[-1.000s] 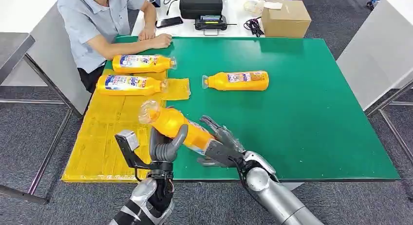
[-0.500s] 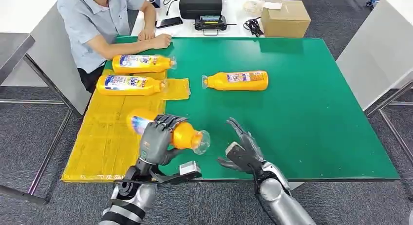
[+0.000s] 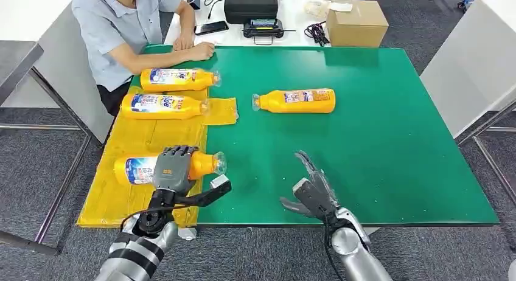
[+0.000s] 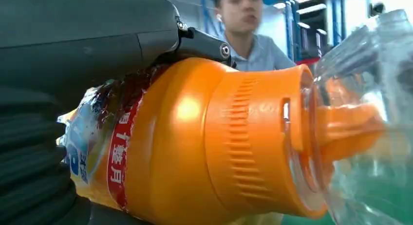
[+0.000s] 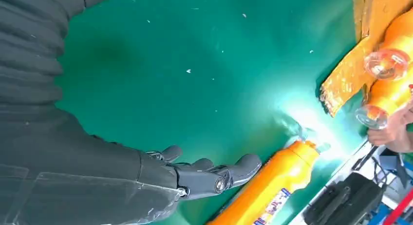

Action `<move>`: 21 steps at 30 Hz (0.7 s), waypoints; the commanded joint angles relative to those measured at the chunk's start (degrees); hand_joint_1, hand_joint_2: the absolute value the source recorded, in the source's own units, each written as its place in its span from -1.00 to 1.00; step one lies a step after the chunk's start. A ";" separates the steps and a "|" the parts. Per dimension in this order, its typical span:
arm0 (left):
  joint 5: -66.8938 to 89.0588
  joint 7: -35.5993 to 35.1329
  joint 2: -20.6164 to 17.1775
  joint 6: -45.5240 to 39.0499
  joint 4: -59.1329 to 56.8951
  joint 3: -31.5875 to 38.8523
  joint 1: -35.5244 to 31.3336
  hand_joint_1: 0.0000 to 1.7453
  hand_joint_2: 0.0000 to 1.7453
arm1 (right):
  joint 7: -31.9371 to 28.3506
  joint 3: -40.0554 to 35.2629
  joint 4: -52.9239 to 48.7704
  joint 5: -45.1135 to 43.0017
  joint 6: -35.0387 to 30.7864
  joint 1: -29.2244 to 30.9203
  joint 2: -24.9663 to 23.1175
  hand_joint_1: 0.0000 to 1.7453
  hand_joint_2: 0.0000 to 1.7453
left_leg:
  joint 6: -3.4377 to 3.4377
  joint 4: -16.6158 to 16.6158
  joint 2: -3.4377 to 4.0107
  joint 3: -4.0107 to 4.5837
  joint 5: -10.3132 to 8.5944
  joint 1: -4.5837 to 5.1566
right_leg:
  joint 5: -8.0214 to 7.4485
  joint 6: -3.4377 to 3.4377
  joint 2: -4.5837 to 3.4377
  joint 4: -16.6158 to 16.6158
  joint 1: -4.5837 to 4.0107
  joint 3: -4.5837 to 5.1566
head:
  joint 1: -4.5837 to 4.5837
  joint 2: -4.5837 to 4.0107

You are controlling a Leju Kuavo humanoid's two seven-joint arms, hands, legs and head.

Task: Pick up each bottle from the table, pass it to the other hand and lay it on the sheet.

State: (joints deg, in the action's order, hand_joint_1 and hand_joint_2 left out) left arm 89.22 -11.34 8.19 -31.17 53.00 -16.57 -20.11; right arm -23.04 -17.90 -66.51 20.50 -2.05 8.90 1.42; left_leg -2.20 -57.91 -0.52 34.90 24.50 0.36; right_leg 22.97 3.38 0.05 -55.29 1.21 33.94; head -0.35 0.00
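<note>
My left hand (image 3: pixel 173 169) grips an orange bottle (image 3: pixel 139 169) with a clear cap, held level over the near part of the yellow sheet (image 3: pixel 118 199). Close up in the left wrist view, the same bottle (image 4: pixel 204 147) sits in that hand (image 4: pixel 58 54). Two more orange bottles (image 3: pixel 164 105) (image 3: pixel 177 79) lie on the sheet's far end. Another orange bottle (image 3: pixel 297 101) lies on the green table (image 3: pixel 377 141), cap to the left. My right hand (image 3: pixel 311 190) hovers open above the table's near edge, holding nothing. From the right wrist I see the right hand (image 5: pixel 204 178) near the lone bottle (image 5: pixel 265 188).
A person (image 3: pixel 122 25) sits at the table's far left corner, a hand (image 3: pixel 201 50) resting on the green surface. Behind the table stand a cardboard box (image 3: pixel 356 22), a black case (image 3: pixel 251 4) and a phone (image 3: pixel 212 28). White tables flank both sides.
My left hand swung the bottle left over the sheet and lowered it. My right hand moved right along the near edge.
</note>
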 commanded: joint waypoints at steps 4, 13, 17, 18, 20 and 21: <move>-4.08 1.65 -3.88 3.40 -16.37 -5.29 -8.96 1.00 1.00 | -0.26 3.35 2.25 0.01 1.18 1.11 -1.96 -1.00 1.00 | 0.17 -0.01 0.05 -0.26 0.10 -0.10 | 0.11 -0.17 -0.02 -0.01 -0.10 -0.26 | 0.02 0.00; -11.57 6.64 -3.13 8.03 -21.20 -4.92 -10.80 -0.66 1.00 | -0.75 4.30 3.21 -0.20 2.36 1.82 -2.23 -1.00 1.00 | 0.13 0.01 0.09 -0.20 0.04 -0.06 | 0.03 -0.14 -0.07 0.01 -0.06 -0.20 | 0.00 0.00; -11.35 6.43 -3.11 8.19 -22.21 -5.23 -11.07 -0.82 1.00 | -0.75 4.35 3.59 -0.20 2.37 1.97 -2.23 -1.00 1.00 | 0.12 0.02 0.11 -0.28 0.03 -0.07 | 0.00 -0.12 -0.10 0.03 -0.07 -0.28 | 0.02 0.00; -11.35 6.43 -3.11 8.19 -22.21 -5.23 -11.07 -0.82 1.00 | -0.75 4.35 3.59 -0.20 2.37 1.97 -2.23 -1.00 1.00 | 0.10 0.04 0.07 -0.27 0.00 -0.04 | 0.00 -0.09 -0.06 0.02 -0.04 -0.26 | 0.00 0.00; -11.35 6.43 -3.11 8.19 -22.21 -5.23 -11.07 -0.82 1.00 | -0.75 4.35 3.59 -0.20 2.37 1.97 -2.23 -1.00 1.00 | 0.13 0.03 0.08 -0.38 0.02 -0.06 | 0.02 -0.13 -0.06 0.03 -0.07 -0.37 | 0.00 0.00; -11.35 6.43 -3.11 8.19 -22.21 -5.23 -11.07 -0.82 1.00 | -0.75 4.35 3.59 -0.20 2.37 1.97 -2.23 -1.00 1.00 | 0.10 0.04 0.06 -0.36 0.00 -0.04 | 0.01 -0.09 -0.05 0.02 -0.04 -0.36 | 0.02 0.00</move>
State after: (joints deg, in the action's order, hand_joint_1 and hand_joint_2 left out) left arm 77.92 -4.79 6.05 -23.63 37.16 -20.02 -29.27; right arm -23.80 -14.67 -66.34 20.33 0.09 8.77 -0.24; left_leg -2.17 -57.91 -0.55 34.63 24.47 0.35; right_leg 22.97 3.38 0.06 -55.30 1.20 33.65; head -0.33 0.00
